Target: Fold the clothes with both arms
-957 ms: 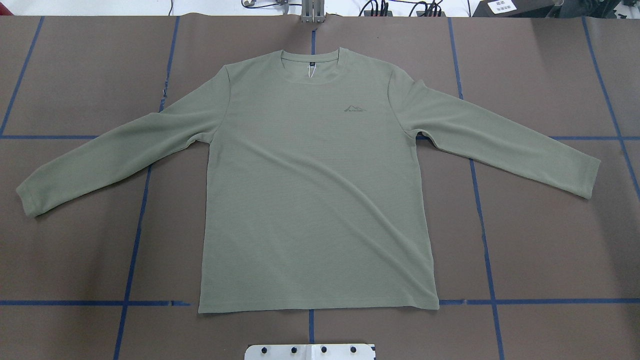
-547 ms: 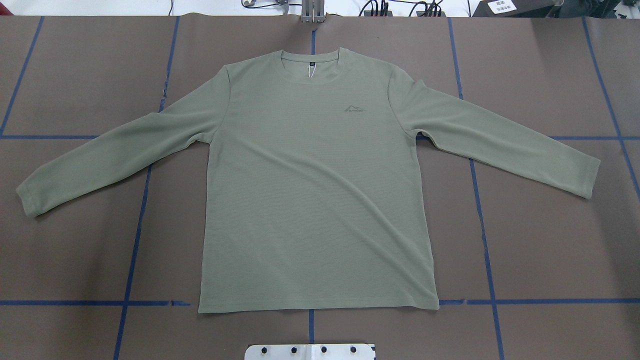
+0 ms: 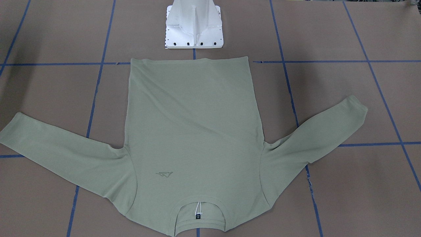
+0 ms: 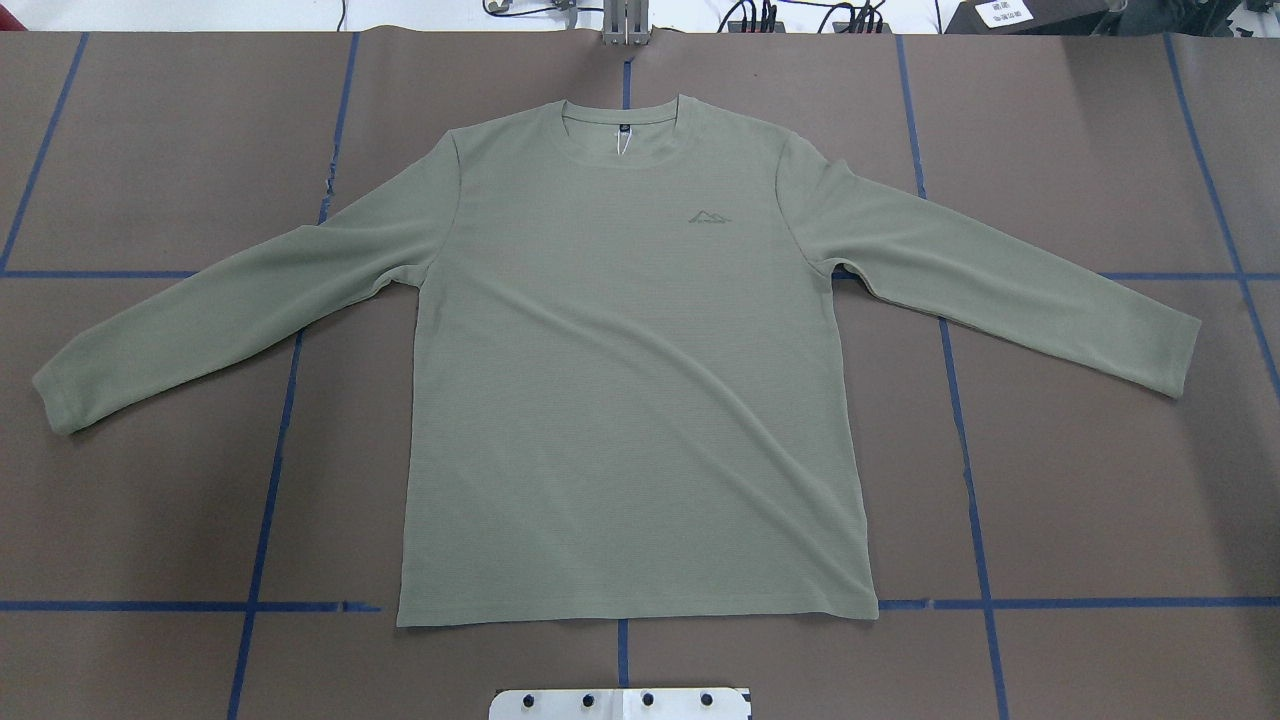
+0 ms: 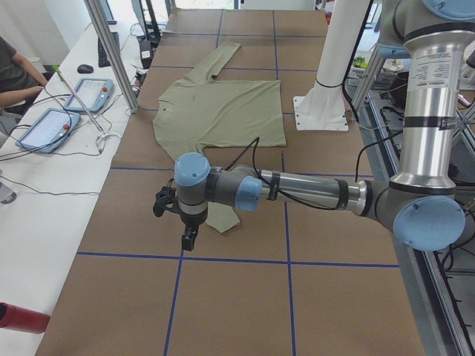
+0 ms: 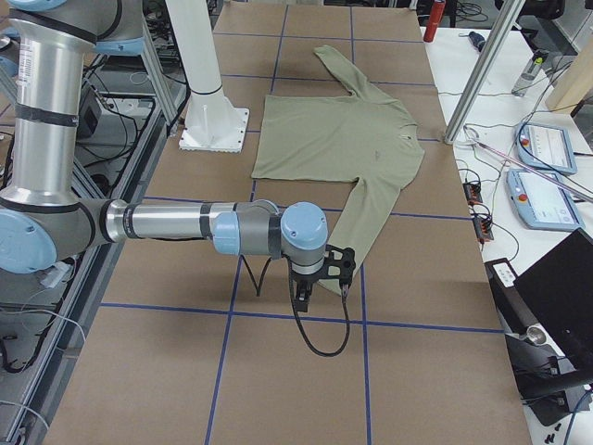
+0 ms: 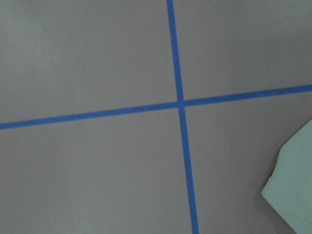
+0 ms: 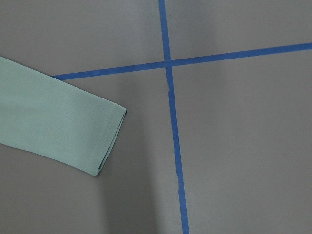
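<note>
The clothes are one pale sage-green long-sleeved shirt (image 4: 630, 380), flat and face up on the brown table with both sleeves spread outward. Its neck lies at the far side from the robot (image 3: 194, 131). The left arm reaches over the table beyond the left sleeve's cuff, and its gripper (image 5: 187, 242) hangs above the surface; I cannot tell whether it is open or shut. The right gripper (image 6: 303, 297) hovers just past the right sleeve's cuff, its state likewise unclear. A cuff corner (image 7: 292, 195) shows in the left wrist view and the sleeve end (image 8: 53, 131) in the right wrist view.
The white pedestal (image 3: 194, 29) stands at the robot's edge behind the shirt's hem. Blue tape lines (image 4: 965, 450) grid the brown mat. A side table holds tablets (image 5: 48, 126) with a seated person (image 5: 15, 70) beside them. The same table also carries a black monitor.
</note>
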Controlling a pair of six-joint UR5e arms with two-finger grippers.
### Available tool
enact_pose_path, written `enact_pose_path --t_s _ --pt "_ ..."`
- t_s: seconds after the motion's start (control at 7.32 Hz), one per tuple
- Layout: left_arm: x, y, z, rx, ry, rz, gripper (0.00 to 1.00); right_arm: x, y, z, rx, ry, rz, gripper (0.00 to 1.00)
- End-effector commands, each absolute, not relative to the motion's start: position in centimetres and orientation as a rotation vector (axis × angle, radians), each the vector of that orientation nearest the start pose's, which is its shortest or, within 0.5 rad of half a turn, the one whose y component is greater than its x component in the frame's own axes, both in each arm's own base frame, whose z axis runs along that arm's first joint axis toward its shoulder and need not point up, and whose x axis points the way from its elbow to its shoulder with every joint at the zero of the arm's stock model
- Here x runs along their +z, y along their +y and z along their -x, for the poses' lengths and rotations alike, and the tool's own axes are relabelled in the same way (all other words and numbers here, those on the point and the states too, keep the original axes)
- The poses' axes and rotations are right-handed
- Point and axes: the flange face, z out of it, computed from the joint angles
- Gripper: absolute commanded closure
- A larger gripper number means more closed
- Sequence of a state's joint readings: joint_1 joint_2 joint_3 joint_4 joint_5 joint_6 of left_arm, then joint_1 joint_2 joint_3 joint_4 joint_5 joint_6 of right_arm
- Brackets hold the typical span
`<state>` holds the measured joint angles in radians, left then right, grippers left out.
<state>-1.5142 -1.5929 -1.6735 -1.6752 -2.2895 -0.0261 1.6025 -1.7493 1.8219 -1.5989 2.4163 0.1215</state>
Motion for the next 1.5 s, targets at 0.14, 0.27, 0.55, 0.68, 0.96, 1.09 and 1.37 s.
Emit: enact_pose_path --t_s 0.14,0.27,0.55,0.68,0.96,1.09,1.37 --pt "56.9 -52.9 3.1 0.133 0.790 -0.217 0.01 58.9 -43.7 -5.2 0.063 -0.977 -0.039 0.00" --pt "56.8 -53.0 3.0 0.146 0.794 -0.254 0.01 61.9 -44.1 -4.1 0.075 -1.014 0.031 0.00" --pt "57.4 -53.3 2.6 0.171 0.792 -0.287 0.01 61.6 -46.9 -0.7 -0.036 -1.043 -0.004 0.00" --pt "59.6 -53.7 2.2 0.178 0.836 -0.286 0.01 61.3 -47.8 0.5 -0.096 -0.977 -0.065 0.00" --pt "58.6 -55.1 1.6 0.217 0.895 -0.337 0.01 62.1 -50.1 4.4 -0.167 -0.890 -0.059 0.00" --pt "58.5 -55.3 1.0 0.245 0.882 -0.367 0.00 61.7 -51.3 6.8 -0.211 -0.889 -0.054 0.00" --pt "58.1 -55.7 -1.2 0.283 0.783 -0.398 0.00 61.9 -51.4 9.8 -0.287 -0.818 -0.109 0.00"
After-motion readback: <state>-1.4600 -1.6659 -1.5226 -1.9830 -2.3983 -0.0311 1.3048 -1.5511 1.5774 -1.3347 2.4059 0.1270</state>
